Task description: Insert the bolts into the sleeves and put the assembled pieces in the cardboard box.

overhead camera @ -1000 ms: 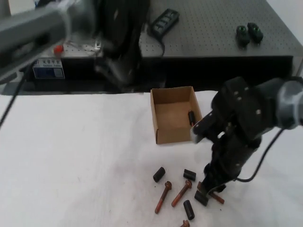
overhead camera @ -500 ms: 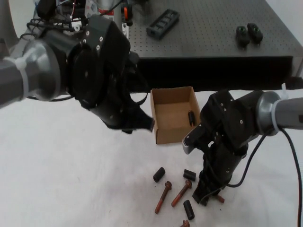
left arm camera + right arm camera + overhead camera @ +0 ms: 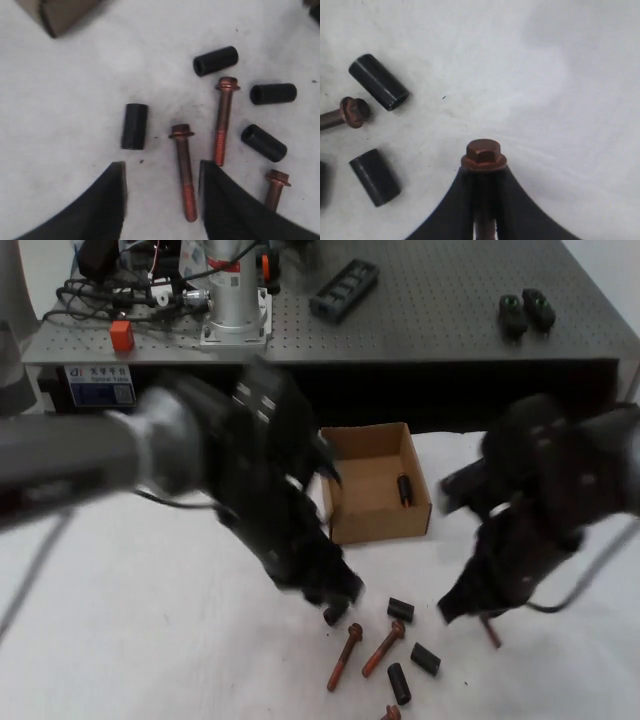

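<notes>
Several copper bolts [image 3: 343, 656] and black sleeves [image 3: 400, 609] lie loose on the white cloth in front of the cardboard box [image 3: 340, 525]. One assembled piece [image 3: 404, 488] lies inside the box. My left gripper [image 3: 162, 167] hangs open low over the pile, a bolt [image 3: 182, 170] lying between its fingers and a sleeve [image 3: 134, 126] just ahead. My right gripper [image 3: 484, 175] is shut on a bolt [image 3: 483, 155], head outward, held just above the cloth to the right of the pile [image 3: 490, 630]. Two sleeves [image 3: 378, 81] lie near it.
A dark perforated bench [image 3: 450, 310] runs along the back with a black tray [image 3: 345, 285], two black knobs [image 3: 525, 310], an orange block [image 3: 121, 335] and a metal post [image 3: 235, 300]. White cloth [image 3: 130, 640] covers the near table.
The left arm has swung down from beside the box to just over the loose parts. The right gripper has drawn its bolt up and to the right, away from the pile.
</notes>
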Controlling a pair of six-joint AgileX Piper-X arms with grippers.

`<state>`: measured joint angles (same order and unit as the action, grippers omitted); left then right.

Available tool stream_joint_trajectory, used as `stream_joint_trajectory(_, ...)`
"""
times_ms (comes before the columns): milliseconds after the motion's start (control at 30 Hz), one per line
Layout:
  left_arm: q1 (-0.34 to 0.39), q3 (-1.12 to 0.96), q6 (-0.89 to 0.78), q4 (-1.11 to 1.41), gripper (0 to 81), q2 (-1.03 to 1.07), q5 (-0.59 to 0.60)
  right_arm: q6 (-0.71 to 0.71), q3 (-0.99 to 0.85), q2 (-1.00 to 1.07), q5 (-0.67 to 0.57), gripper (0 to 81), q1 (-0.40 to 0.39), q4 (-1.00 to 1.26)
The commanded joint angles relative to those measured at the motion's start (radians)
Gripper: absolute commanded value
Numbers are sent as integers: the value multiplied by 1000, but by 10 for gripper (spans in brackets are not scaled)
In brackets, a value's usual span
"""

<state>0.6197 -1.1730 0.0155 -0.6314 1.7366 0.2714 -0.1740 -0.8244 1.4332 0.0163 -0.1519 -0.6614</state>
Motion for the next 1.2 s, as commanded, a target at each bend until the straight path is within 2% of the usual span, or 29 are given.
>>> stream_joint_trajectory(0, 68, -49, 67, 4, 342, 76, -98, 28, 14, -37, -16, 30, 9, 4)
stream_joint_trajectory(67, 78, -87, 81, -7, 342, 121, -160, 37, 58, -121, -36, 30, 26, -11)
stream_joint_trajectory(300, 53, -254, 191, -134, 342, 253, -194, 47, 163, -309, -35, 30, 51, -30)
stream_joint_trajectory(567, 52, -322, 251, -215, 332, 349, -216, 69, 174, -345, -35, 30, 51, -36)
stream_joint_trajectory(667, 52, -322, 254, -215, 251, 355, -216, 69, 174, -345, -35, 30, 51, -36)
stream_joint_trajectory(800, 52, -329, 251, -192, 3, 355, -214, 92, 174, -344, -35, 30, 51, -36)
stream_joint_trajectory(867, 52, -345, 225, -192, 3, 345, -214, 95, 174, -344, -35, 30, 51, -27)
stream_joint_trajectory(933, 49, -345, 176, -183, 1, 300, -196, 123, 174, -351, -93, 30, 51, 5)
stream_joint_trajectory(1000, 33, -317, 122, -148, 6, 232, -120, 174, 178, -363, -207, 30, 51, 76)
stream_joint_trajectory(1100, 0, -185, 60, 8, 7, 71, 24, 332, 208, -401, -368, 30, 42, 304)
stream_joint_trajectory(1167, -12, -46, 40, 155, 7, -43, 133, 494, 244, -418, -469, 30, 31, 544)
